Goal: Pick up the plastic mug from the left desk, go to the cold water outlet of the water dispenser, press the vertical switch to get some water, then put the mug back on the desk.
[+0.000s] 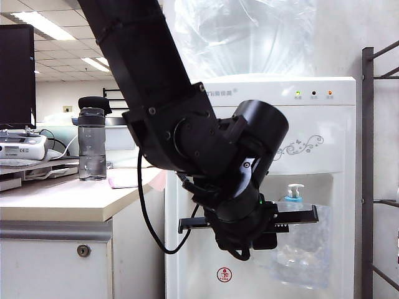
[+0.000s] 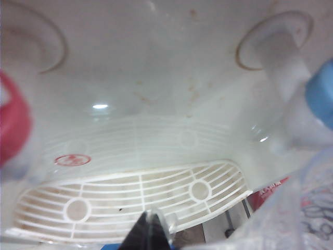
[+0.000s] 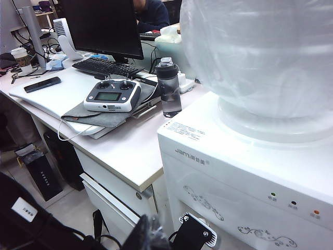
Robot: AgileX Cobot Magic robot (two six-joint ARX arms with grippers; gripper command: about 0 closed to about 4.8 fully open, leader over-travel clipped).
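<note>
Though rippled, mug (image 1: 303, 249) in left pincer (image 1: 304, 215)

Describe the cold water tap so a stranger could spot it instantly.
Find the tall white water dispenser with grey swirls. In its front recess sits the small white tap with a blue collar, topped by a short upright lever, unlike the red-collared tap.

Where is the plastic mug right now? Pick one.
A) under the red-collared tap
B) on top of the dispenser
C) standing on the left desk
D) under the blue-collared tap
D: the left gripper holds the plastic mug directly below the cold water outlet.
</note>
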